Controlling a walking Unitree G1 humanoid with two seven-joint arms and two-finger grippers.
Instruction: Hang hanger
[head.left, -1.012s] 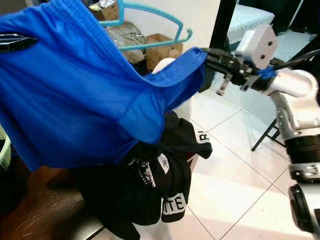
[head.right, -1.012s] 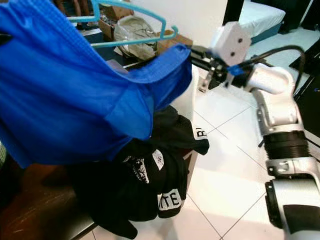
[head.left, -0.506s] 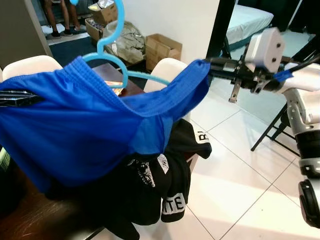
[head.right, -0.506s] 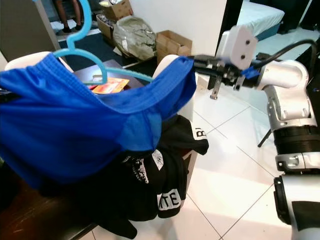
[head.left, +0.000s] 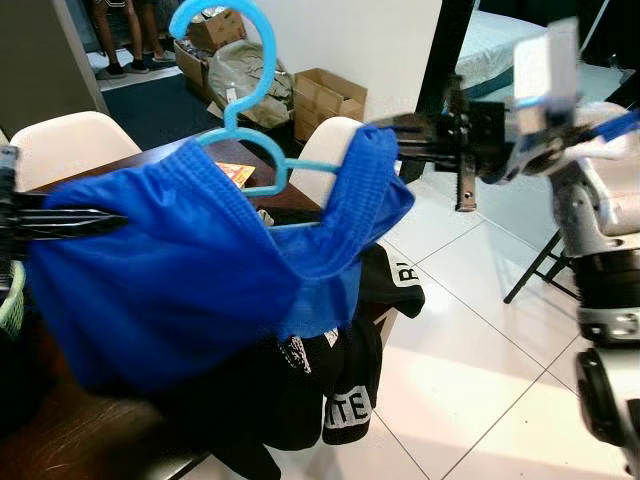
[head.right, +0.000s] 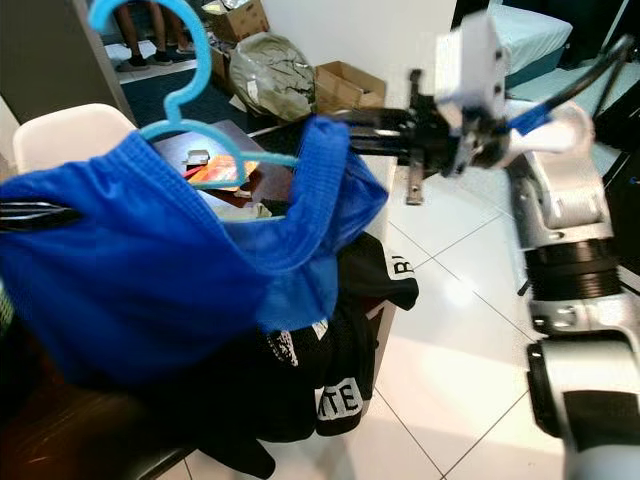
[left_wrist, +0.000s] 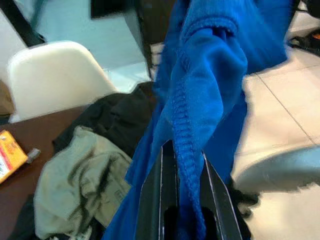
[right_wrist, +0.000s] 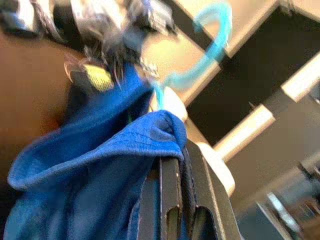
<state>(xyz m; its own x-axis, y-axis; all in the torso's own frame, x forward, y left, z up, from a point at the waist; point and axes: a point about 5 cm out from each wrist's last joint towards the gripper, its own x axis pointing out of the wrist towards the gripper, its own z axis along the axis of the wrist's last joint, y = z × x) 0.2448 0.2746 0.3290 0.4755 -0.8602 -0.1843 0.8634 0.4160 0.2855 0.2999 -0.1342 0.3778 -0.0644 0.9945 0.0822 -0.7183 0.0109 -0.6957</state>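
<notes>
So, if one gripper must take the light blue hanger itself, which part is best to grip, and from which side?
Probably the neck just under the hook of the hanger, approached from above. The hook and neck stand bare above the blue shorts, while the arms are buried in cloth. The left gripper and the right gripper each pinch an edge of the shorts, so one must let go first.

lived-in home: dark wood table piled with clothes, white chairs, tiled floor, cardboard boxes behind right gripper, bed beyond.
</notes>
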